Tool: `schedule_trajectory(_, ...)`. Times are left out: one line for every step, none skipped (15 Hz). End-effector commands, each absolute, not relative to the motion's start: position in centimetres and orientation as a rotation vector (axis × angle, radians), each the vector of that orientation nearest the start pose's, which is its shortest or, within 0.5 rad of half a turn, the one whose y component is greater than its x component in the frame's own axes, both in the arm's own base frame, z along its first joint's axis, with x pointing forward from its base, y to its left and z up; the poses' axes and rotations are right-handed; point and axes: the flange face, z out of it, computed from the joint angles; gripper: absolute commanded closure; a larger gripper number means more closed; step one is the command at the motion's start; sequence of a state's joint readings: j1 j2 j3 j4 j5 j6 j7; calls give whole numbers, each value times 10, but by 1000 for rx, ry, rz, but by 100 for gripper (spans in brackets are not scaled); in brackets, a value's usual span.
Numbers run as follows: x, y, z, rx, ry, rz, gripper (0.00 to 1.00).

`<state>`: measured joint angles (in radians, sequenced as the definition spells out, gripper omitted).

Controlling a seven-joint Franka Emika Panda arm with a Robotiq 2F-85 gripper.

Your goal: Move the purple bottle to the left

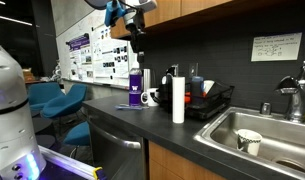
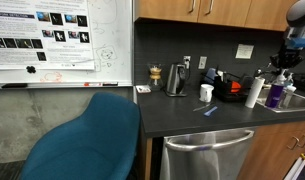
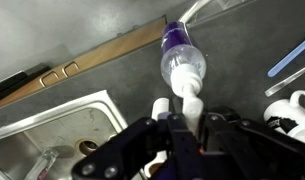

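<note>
The purple bottle (image 1: 135, 88) stands at the counter's front edge, with a purple body, pale label and white pump top. It also shows in an exterior view (image 2: 276, 94) and in the wrist view (image 3: 178, 45). My gripper (image 1: 138, 58) comes straight down onto it from above. In the wrist view the gripper's (image 3: 190, 118) two black fingers are shut on the white pump top. I cannot tell whether the bottle's base touches the counter.
A black-and-white mug (image 1: 151, 97) and a tall white paper-towel roll (image 1: 178, 98) stand close beside the bottle. A black dish rack (image 1: 210, 100) and a steel sink (image 1: 254, 128) lie beyond. A blue utensil (image 1: 127, 107) lies on the counter. A kettle (image 2: 175, 79) stands by the wall.
</note>
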<state>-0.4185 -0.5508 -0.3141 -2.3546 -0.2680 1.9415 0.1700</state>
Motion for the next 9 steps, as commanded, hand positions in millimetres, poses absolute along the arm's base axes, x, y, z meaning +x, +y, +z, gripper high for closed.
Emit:
schedule_trajectory(285, -244, 532, -3042, 1099, -200, 96)
schedule_trajectory(288, -231, 531, -3049, 1059, -210, 96)
schedule_trajectory(292, -219, 529, -3058, 1023, -219, 96)
schedule_trajectory(295, -206, 524, -3073, 987, -222, 96)
schedule_trajectory(298, -195, 521, -3085, 952, -226, 96)
schedule_trajectory(302, -184, 518, -3096, 913, -224, 96)
schedule_trajectory(307, -172, 515, -3108, 873, -225, 96)
schedule_trajectory(311, -161, 514, -3115, 836, -228, 96)
schedule_trajectory(316, -151, 513, -3120, 802, -232, 96)
